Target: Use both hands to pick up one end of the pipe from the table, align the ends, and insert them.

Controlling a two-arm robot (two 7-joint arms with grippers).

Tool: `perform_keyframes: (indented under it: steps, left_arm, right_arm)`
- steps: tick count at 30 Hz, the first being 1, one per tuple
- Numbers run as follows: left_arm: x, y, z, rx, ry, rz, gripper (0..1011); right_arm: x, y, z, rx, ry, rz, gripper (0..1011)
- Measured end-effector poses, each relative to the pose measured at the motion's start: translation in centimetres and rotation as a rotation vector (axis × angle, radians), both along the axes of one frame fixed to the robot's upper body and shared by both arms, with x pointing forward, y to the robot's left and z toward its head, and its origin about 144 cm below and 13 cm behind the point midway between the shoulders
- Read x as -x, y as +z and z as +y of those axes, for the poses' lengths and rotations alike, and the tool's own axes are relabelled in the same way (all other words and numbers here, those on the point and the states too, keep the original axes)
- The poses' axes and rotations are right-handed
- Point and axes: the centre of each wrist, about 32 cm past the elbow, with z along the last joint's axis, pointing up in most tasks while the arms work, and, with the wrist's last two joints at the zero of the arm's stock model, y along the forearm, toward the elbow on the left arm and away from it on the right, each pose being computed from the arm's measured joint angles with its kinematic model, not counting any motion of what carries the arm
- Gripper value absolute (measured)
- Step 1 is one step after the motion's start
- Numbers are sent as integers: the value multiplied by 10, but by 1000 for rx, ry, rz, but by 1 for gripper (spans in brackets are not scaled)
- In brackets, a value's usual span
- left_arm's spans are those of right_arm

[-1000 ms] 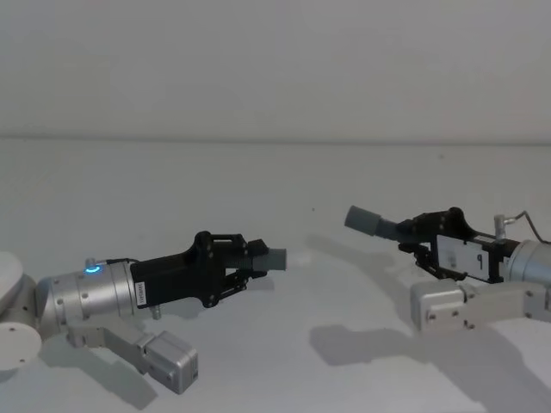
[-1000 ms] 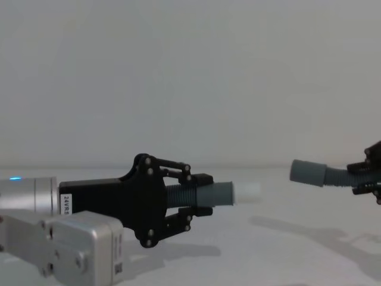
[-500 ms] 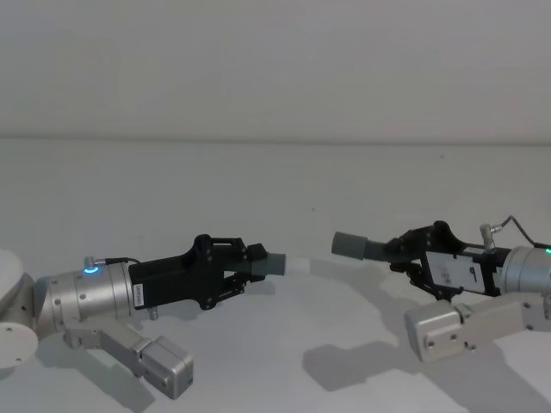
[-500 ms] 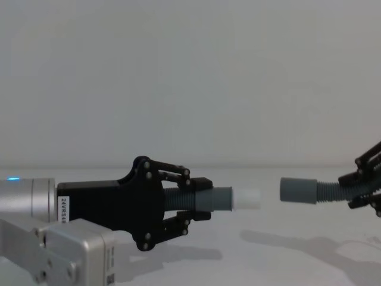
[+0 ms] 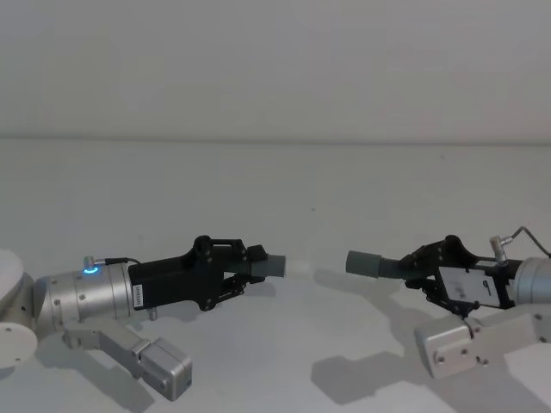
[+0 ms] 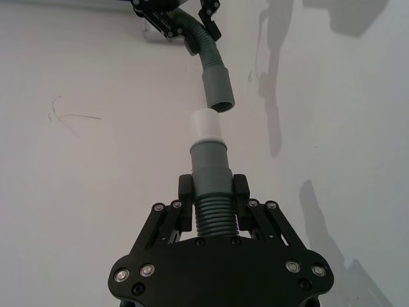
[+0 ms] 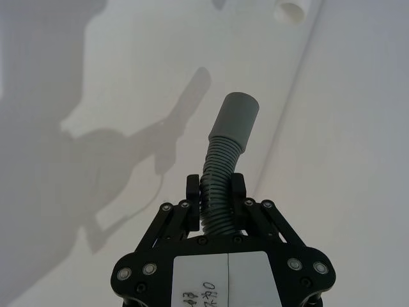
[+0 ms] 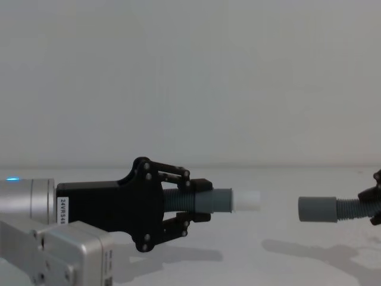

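Note:
Above the table (image 5: 284, 181), my left gripper (image 5: 250, 268) is shut on the ribbed part of the short pipe piece (image 8: 214, 200), with its white tip (image 8: 247, 200) pointing right. The right gripper (image 5: 414, 269) is shut on the ribbed piece (image 7: 220, 169), whose grey cuff (image 8: 318, 209) points left toward the tip. The two ends face each other across a small gap, the cuff slightly lower in the chest view. In the left wrist view the cuff (image 6: 217, 89) sits just beyond the tip (image 6: 206, 125), angled a little off its line. Both pieces hang clear of the table.
The table's far edge (image 5: 275, 139) meets a plain wall. Shadows of both arms lie on the white surface beneath them. A small dark speck (image 5: 312, 207) marks the table behind the gap.
The right gripper has drawn back to the right and dropped slightly with the ribbed piece, widening the gap between cuff and white tip. The left gripper has hardly moved.

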Motion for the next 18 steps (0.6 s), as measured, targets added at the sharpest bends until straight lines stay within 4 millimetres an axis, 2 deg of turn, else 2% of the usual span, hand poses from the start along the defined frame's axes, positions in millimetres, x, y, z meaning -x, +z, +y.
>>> perform_keyframes:
  steps: [18]
  left_arm:
    - [0,0,0,-3,-2,-3,368]
  right_arm:
    - [13,12,0,5,24,-24,269]
